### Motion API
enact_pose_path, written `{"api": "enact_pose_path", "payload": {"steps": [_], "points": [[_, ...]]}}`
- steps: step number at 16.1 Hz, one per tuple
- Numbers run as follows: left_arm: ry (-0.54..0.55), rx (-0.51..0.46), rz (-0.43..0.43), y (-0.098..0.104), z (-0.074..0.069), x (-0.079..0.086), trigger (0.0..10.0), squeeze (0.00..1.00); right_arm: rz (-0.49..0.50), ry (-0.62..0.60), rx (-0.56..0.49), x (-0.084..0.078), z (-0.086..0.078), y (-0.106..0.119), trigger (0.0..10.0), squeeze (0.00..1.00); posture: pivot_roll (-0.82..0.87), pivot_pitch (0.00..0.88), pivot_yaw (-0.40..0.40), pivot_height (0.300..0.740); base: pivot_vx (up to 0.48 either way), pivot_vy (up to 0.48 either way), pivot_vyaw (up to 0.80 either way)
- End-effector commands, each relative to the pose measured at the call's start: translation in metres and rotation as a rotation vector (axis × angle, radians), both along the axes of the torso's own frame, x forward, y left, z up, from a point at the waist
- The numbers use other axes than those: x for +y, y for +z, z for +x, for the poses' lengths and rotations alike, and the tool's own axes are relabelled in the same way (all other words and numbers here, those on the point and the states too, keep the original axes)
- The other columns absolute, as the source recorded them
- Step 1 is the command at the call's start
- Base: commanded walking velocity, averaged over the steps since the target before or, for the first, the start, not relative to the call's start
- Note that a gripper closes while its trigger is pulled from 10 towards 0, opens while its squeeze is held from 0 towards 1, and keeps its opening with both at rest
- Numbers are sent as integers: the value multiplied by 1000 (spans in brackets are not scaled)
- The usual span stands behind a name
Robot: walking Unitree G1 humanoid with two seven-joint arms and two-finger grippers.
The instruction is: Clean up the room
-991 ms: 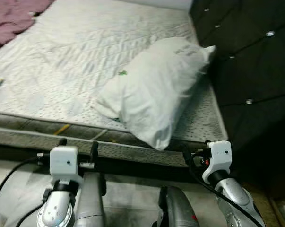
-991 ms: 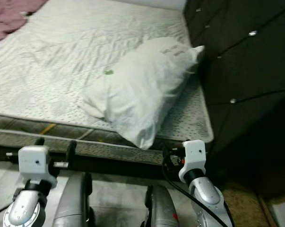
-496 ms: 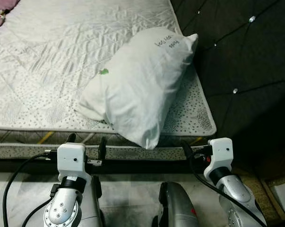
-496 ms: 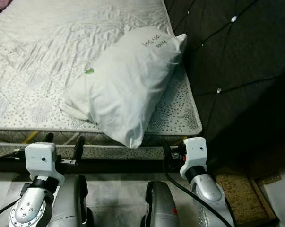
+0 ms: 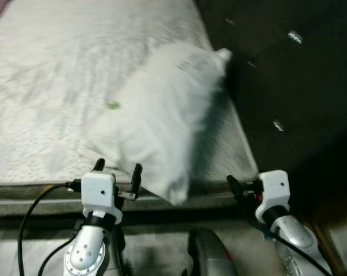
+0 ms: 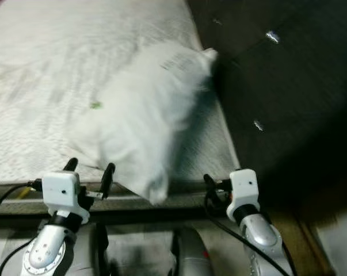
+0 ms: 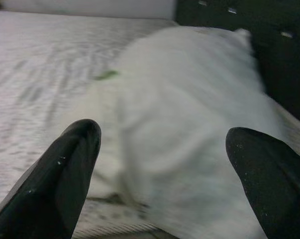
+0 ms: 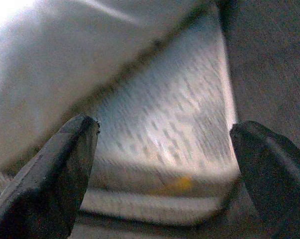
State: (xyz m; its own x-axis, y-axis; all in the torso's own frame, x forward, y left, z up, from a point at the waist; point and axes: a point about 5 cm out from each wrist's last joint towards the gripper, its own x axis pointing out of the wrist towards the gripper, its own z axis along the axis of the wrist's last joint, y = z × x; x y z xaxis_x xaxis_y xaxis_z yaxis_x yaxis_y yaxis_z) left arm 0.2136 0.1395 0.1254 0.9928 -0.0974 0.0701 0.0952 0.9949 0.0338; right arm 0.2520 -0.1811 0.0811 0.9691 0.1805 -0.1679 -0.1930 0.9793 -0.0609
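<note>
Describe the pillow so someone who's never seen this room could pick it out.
Start at the bare quilted mattress and follow it to the dark tufted headboard on the robot's right. The white pillow lies at an angle in that corner, one end by the headboard, the other overhanging the mattress's near edge just ahead of the left claw. It is the one plump, loose thing on the flat surface, with dark print near its far end.

A bedroom in a home is shown. A bare quilted mattress (image 5: 58, 103) is seen with a white pillow (image 5: 161, 126) laid against a dark tufted headboard (image 5: 288, 86).
</note>
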Motion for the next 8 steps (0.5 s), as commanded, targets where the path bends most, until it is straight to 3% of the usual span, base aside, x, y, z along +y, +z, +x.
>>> {"api": "enact_pose_path", "payload": {"steps": [1,8], "points": [[28,33,6,-5,-3,7,10000,0,26,32,-29,10,3,5,10000,0,-20,196,-109,586,0,0,769],[23,36,12,-6,-2,6,10000,0,52,21,-20,9,4,3,10000,0,-18,197,-107,586,0,0,0]]}}
